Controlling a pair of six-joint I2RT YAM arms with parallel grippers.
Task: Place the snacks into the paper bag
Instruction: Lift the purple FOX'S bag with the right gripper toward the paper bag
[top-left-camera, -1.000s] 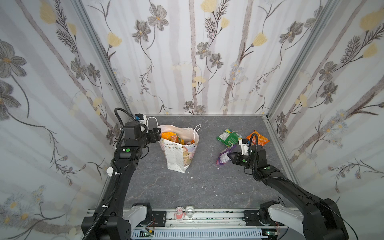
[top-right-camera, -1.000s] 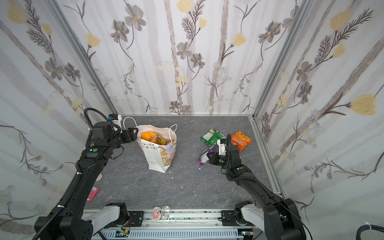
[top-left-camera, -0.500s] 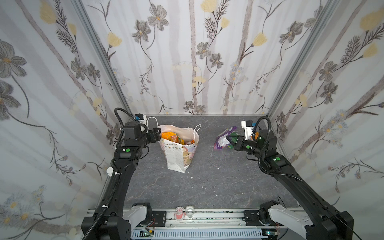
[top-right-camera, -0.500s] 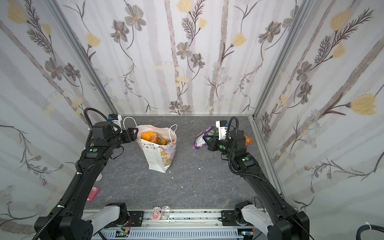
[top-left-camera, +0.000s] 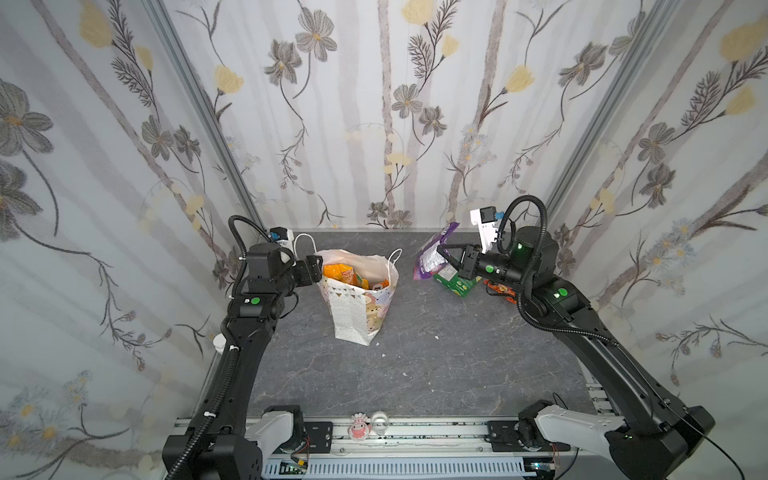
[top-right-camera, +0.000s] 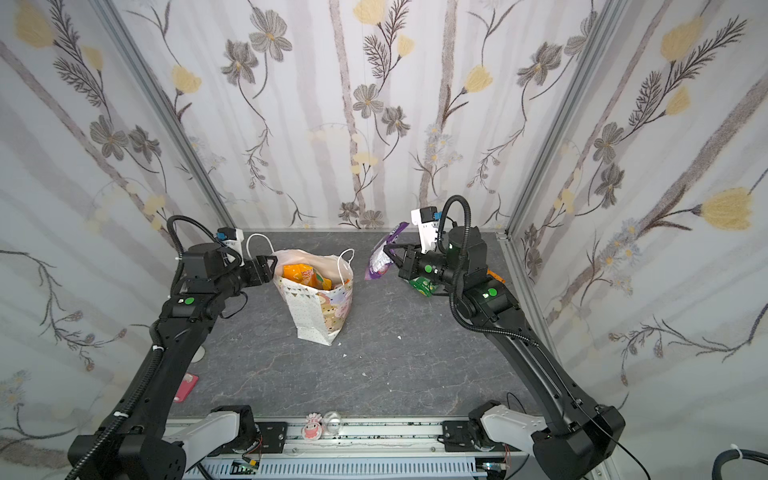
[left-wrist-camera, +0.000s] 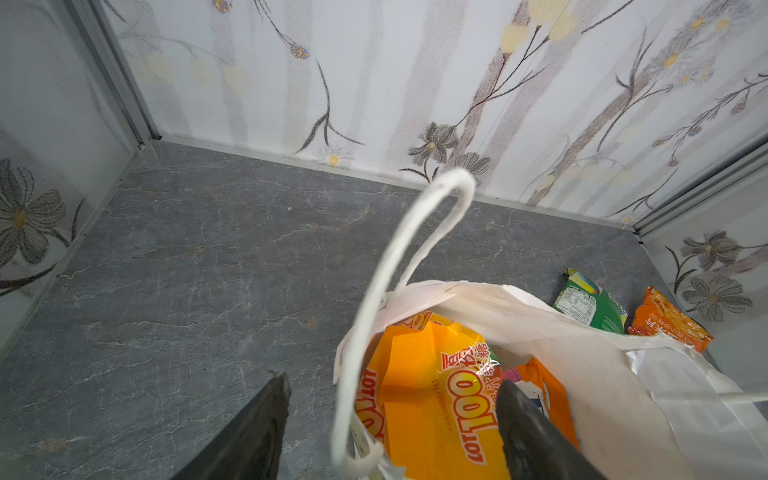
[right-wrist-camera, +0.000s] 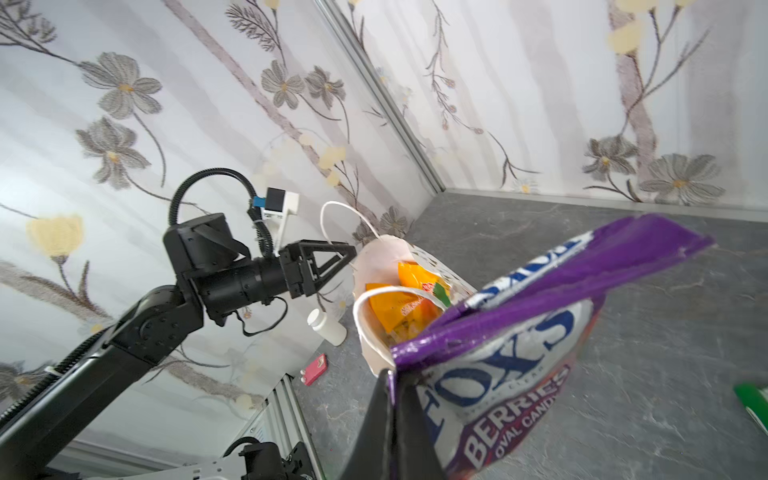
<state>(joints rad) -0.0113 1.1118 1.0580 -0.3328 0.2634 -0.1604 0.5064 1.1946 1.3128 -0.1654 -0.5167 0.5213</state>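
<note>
The purple packet (top-left-camera: 428, 261), lately on the table (top-left-camera: 415, 374), is now held aloft, pinched in the closed right gripper (top-left-camera: 441, 254), the paper bag (top-left-camera: 357, 320) well ahead of its tips (left gripper (top-left-camera: 319, 270) mostly open astride the bag's rim); carry-over and release are judged outstanding.

Bright, even light, faint shadows; close cord handle (left-wrist-camera: 453, 180) looks blurred.

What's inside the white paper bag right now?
The paper bag holds a yellow-orange LOT 100 packet on top, with a smaller orange packet beside it. Anything deeper is covered by them and the bag's walls.
</note>
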